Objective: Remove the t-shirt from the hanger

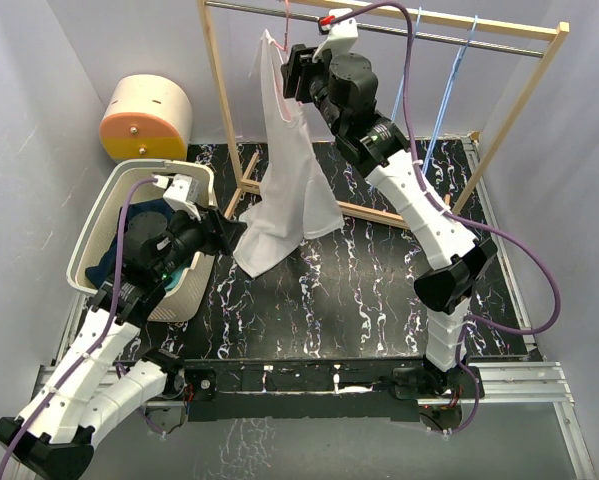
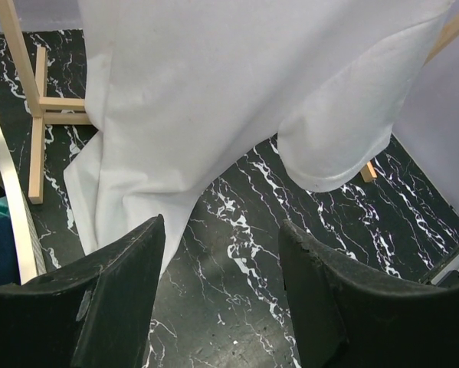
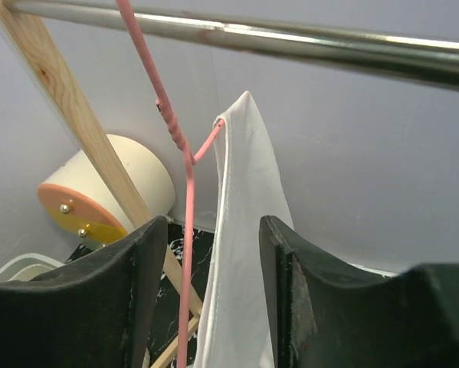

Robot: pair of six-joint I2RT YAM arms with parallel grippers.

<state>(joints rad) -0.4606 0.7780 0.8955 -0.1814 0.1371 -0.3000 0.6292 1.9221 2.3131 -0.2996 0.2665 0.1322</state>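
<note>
A white t-shirt point(image 1: 284, 170) hangs from a pink hanger point(image 1: 286, 25) on the metal rail point(image 1: 449, 38). Its hem trails onto the black marbled table. My right gripper point(image 1: 291, 72) is up at the shirt's shoulder. In the right wrist view its jaws point(image 3: 212, 230) stand open around the hanger's pink wire point(image 3: 185, 245) and the shirt's edge point(image 3: 244, 230), with gaps on both sides. My left gripper point(image 1: 229, 232) is low by the hem. In the left wrist view it point(image 2: 221, 226) is open with only table between the fingers, and the t-shirt point(image 2: 214, 100) hangs just beyond.
The wooden rack frame point(image 1: 219, 110) has a foot point(image 2: 36, 146) on the table left of the shirt. Blue hangers point(image 1: 449, 90) hang further right on the rail. A white laundry basket point(image 1: 89, 240) holding dark blue cloth stands at the left. A cream and orange cylinder point(image 1: 144, 120) sits behind it.
</note>
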